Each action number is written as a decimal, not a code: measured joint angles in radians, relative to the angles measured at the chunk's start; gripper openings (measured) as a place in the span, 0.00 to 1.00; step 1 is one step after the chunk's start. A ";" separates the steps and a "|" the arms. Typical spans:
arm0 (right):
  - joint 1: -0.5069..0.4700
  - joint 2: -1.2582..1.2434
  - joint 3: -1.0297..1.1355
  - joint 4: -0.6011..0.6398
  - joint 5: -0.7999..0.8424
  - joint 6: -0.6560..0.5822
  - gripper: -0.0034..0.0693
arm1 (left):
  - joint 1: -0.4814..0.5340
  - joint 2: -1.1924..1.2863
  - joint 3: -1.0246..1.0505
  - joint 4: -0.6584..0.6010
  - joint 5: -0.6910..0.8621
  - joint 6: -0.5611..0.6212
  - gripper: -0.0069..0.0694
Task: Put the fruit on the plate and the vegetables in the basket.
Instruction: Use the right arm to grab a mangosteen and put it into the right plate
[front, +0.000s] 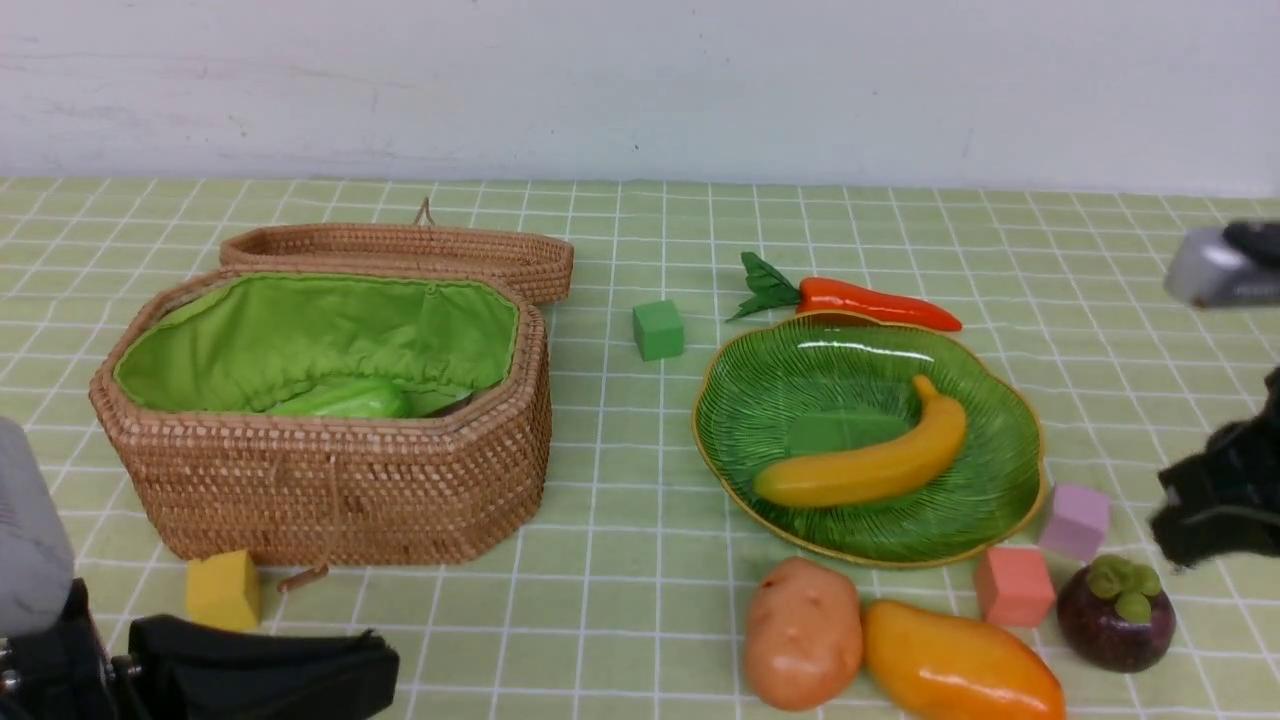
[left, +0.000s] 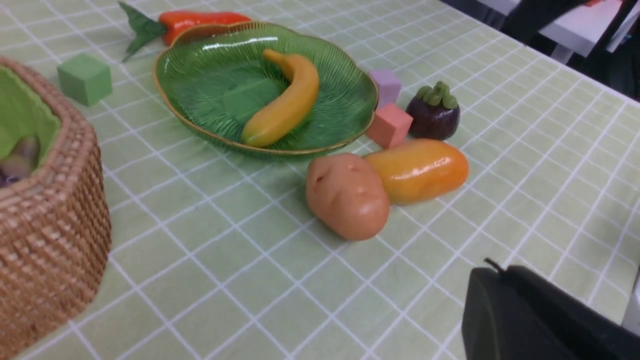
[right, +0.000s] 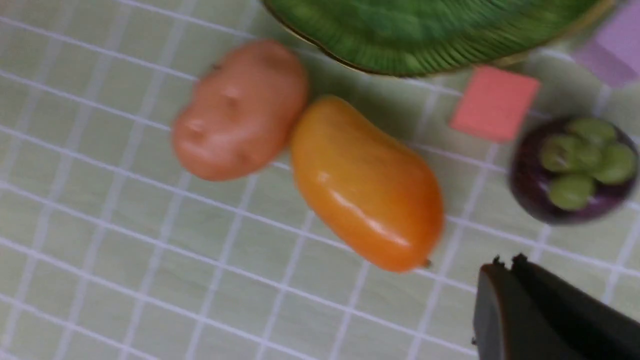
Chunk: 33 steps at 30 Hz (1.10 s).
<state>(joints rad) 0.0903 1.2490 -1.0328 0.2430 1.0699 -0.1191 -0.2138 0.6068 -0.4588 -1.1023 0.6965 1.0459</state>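
The yellow banana (front: 870, 462) lies in the green plate (front: 760, 400). Behind the plate's far rim lies the carrot (front: 870, 302). In front of the plate, the brown potato (front: 802, 632) touches the orange mango (front: 960, 665), and the mangosteen (front: 1115, 612) stands to their right. A light green gourd (front: 345, 400) rests inside the open wicker basket (front: 340, 480). My left gripper (left: 492, 272) is shut and empty, low at the front left. My right gripper (right: 505, 265) is shut and empty, above the cloth just beside the mango and mangosteen.
The basket's lid (front: 400, 250) lies flat behind it. Loose cubes stand about: green (front: 658, 330) between basket and plate, yellow (front: 222, 590) at the basket's front, salmon (front: 1013, 587) and lilac (front: 1075, 520) by the plate's right front rim.
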 joint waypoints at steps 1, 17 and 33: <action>0.000 0.015 0.000 -0.045 0.003 0.046 0.13 | 0.000 0.000 0.000 -0.002 0.000 0.002 0.07; 0.000 0.377 -0.006 -0.175 -0.092 0.271 0.97 | 0.000 0.000 0.000 -0.004 0.046 0.081 0.07; 0.000 0.542 -0.016 -0.228 -0.271 0.251 0.86 | 0.000 0.000 0.000 -0.005 0.042 0.081 0.07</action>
<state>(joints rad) 0.0903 1.7910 -1.0487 0.0146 0.7986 0.1323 -0.2138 0.6065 -0.4588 -1.1068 0.7383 1.1272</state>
